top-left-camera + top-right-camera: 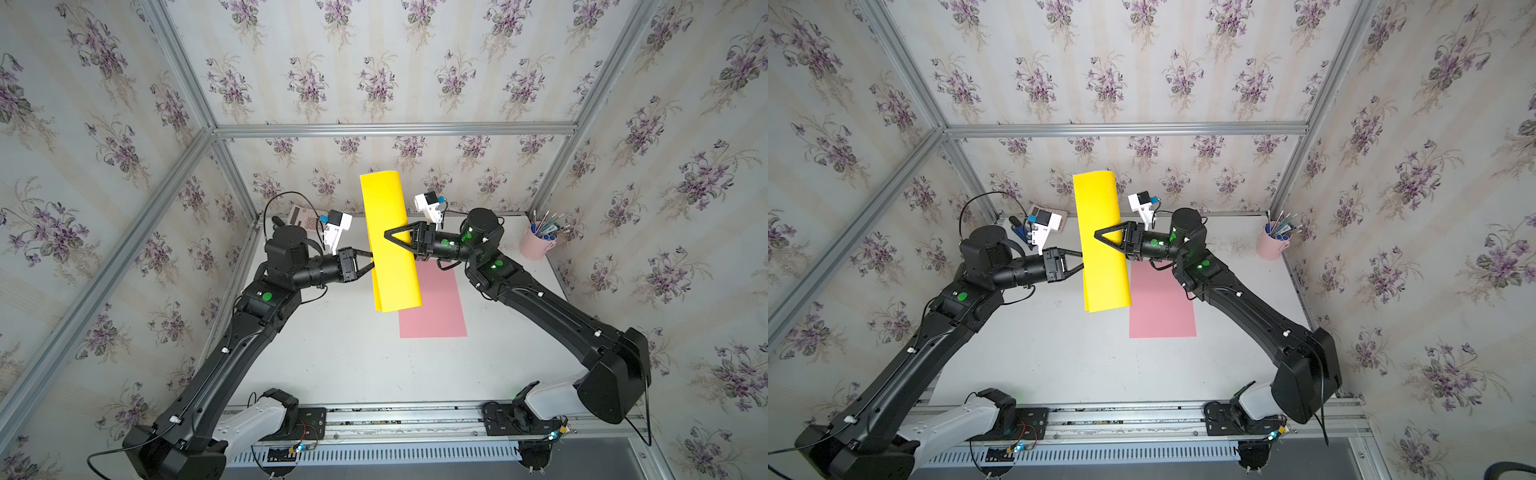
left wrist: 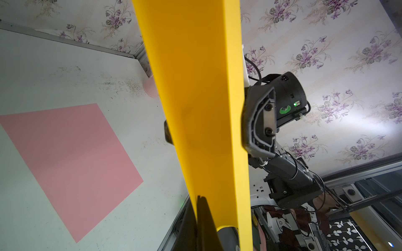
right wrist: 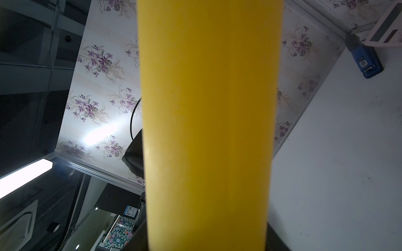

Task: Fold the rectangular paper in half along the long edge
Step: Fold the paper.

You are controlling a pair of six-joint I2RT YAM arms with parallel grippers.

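Observation:
The rectangular paper (image 1: 390,241) (image 1: 1102,249) is yellow and hangs in the air above the table, bent over on itself along its length into a loose loop with a rounded, uncreased bend. My left gripper (image 1: 372,266) (image 1: 1082,266) is shut on its two long edges, which lie together; the left wrist view shows the tips (image 2: 199,197) pinching them. My right gripper (image 1: 386,235) (image 1: 1096,235) straddles the rounded bend, one finger (image 2: 258,123) on each side, open, with the loop not squashed. The paper (image 3: 206,130) covers the middle of the right wrist view and hides those jaws.
A pink sheet (image 1: 434,303) (image 1: 1160,303) (image 2: 69,160) lies flat on the white table below the yellow paper. A pink cup of pens (image 1: 536,245) stands at the back right. A calculator (image 1: 301,216) and a blue device (image 1: 1019,232) sit at the back left.

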